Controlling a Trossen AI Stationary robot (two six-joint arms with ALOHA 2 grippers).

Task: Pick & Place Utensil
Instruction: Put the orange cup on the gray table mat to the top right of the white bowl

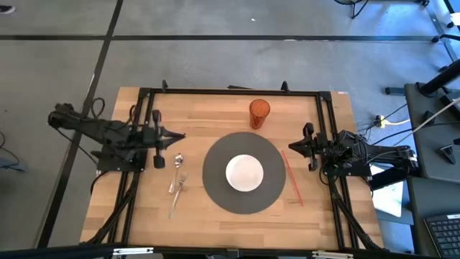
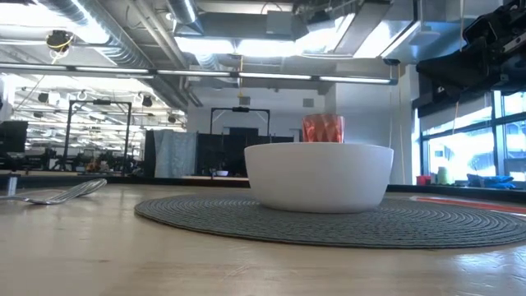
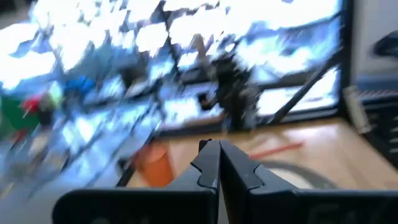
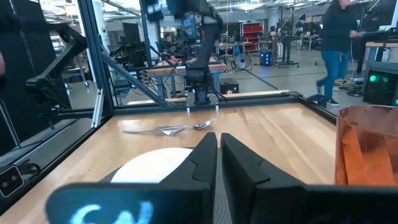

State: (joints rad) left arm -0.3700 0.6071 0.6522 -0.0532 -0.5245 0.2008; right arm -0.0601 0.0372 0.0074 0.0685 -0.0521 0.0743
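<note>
A metal spoon (image 1: pixel 177 162) and a metal fork (image 1: pixel 177 193) lie flat on the wooden table, left of a round grey placemat (image 1: pixel 215 191). They also show in the right wrist view (image 4: pixel 168 129). A white bowl (image 1: pixel 245 173) stands on the mat's middle. My left gripper (image 1: pixel 180 135) is shut and empty, above the table's left side, a little beyond the spoon. My right gripper (image 1: pixel 289 147) is shut and empty at the mat's right side.
An orange ribbed cup (image 1: pixel 259 114) stands beyond the mat. A pair of red chopsticks (image 1: pixel 293 177) lies right of the mat. A black frame (image 1: pixel 230 91) runs around the table's edges. A person walks in the room beyond (image 4: pixel 339 46).
</note>
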